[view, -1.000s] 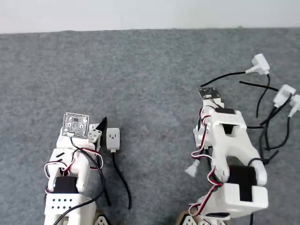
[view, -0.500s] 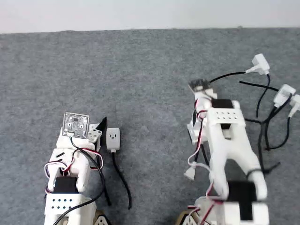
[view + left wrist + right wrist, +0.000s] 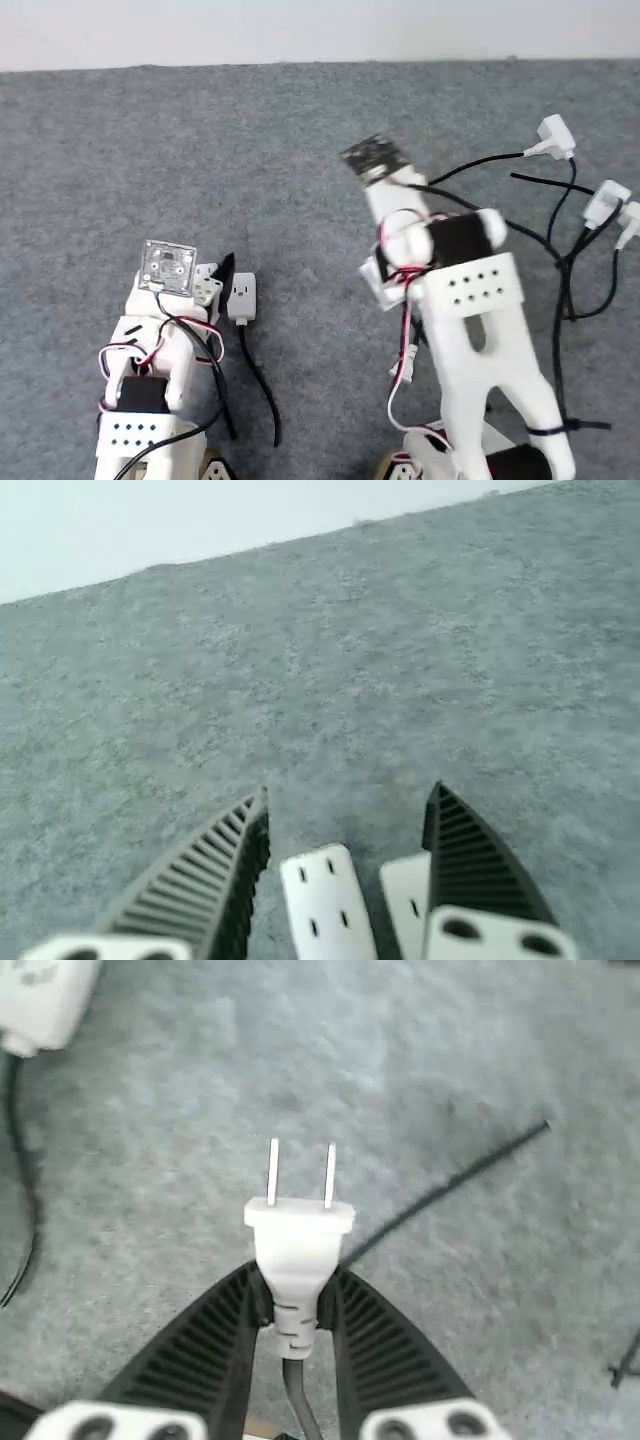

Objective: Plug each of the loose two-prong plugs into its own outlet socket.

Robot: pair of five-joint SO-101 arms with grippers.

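The right gripper (image 3: 296, 1278) is clenched on a white two-prong plug (image 3: 298, 1235), whose metal prongs point away over the grey felt-covered table (image 3: 280, 150). In the lower left of the high view, the left gripper (image 3: 350, 805) stands spread apart, with a white rectangular outlet socket (image 3: 322, 900) lying just to its right. White outlet sockets on black cords (image 3: 553, 137), with plugs already in them, lie at the upper right edge.
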